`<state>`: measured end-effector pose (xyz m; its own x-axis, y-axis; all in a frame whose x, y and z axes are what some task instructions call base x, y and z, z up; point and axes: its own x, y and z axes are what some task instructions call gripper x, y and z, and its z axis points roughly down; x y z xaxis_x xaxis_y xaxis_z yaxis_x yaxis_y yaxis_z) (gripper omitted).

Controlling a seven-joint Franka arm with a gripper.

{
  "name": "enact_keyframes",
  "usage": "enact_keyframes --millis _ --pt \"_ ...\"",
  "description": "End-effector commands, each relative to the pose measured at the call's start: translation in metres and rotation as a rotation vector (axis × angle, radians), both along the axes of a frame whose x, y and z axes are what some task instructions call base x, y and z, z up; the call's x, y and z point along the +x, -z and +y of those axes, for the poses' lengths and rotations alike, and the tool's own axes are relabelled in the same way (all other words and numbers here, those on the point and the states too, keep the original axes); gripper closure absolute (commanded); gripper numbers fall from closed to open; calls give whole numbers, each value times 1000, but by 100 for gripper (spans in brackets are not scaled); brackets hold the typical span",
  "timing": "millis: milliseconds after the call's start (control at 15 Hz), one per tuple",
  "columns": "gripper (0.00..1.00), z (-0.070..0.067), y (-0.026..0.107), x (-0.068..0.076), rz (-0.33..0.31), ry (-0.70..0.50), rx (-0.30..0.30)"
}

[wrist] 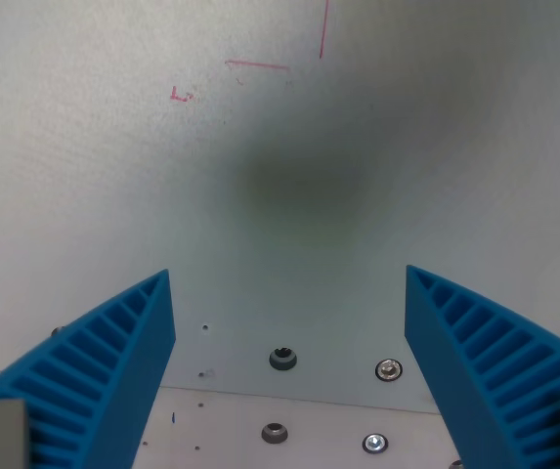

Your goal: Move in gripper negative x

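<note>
My gripper (287,278) is open and empty, with its two blue ribbed fingers (113,362) at the wrist view's lower left and lower right. They hang above a pale grey-white board (260,147). Nothing lies between the fingers. A soft dark shadow (304,186) falls on the board ahead of the gripper.
Thin red pen marks (256,65) are drawn on the board near the top of the view. Several screws (281,358) sit along the board's near edge, where a lighter panel (231,430) begins.
</note>
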<state>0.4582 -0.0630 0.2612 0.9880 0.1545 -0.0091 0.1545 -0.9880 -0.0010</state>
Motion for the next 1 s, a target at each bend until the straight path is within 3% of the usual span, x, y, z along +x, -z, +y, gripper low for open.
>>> enact_keyframes --millis 67,1000 --pt "0 -1 -2 -5 -4 0 0" --pt "0 -12 -2 -74 -4 0 0"
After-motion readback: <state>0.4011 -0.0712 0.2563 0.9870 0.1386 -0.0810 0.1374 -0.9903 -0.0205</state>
